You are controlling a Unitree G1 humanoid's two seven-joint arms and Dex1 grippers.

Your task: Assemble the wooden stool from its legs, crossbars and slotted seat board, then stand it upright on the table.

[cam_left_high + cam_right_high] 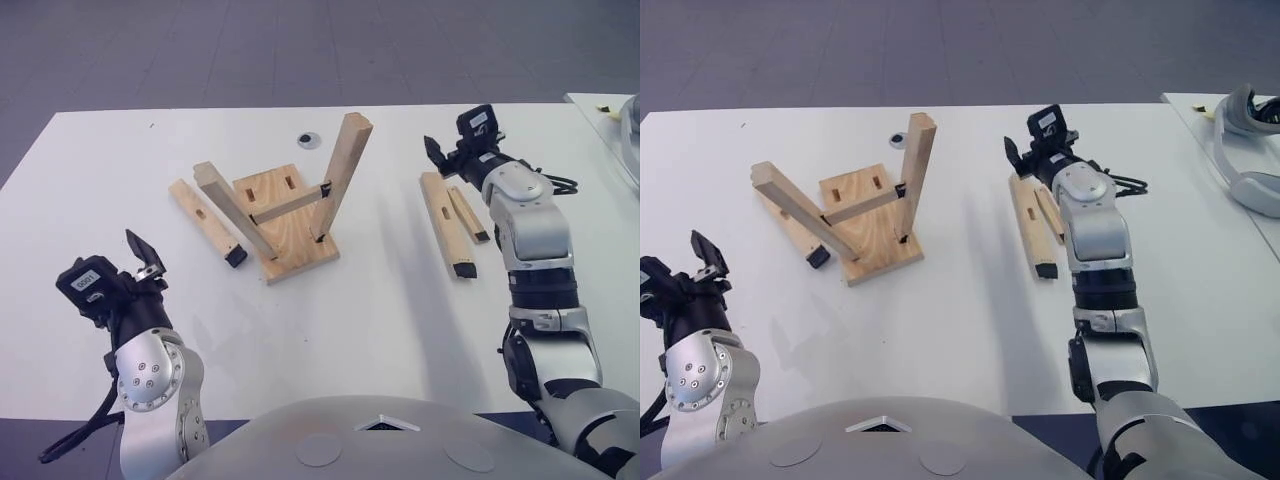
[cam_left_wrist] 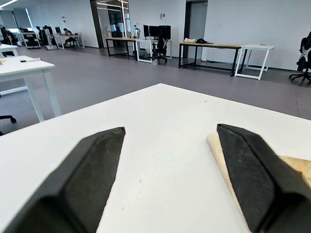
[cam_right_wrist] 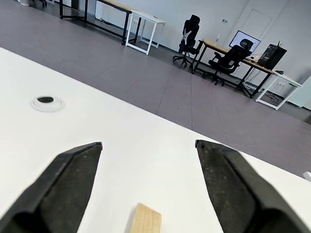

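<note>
While the left eye view is showing the half-built stool (image 1: 295, 240) upended on the table (image 1: 400, 320), the right eye view is adding a headset (image 1: 1250, 188). The left wrist view's left claw (image 2: 171, 128) is gaping empty, half-hiding a loose leg (image 2: 217, 153); the right wrist view's right claw (image 3: 148, 143) is gaping empty near a cut-off wooden end (image 3: 145, 221).

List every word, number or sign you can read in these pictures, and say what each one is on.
Only one number can be read with certainty.
Left wrist sticker, white, on the black housing: dark print, "0001".
Right wrist sticker, white, on the black housing: too small to read.
Seat board: no print visible.
</note>
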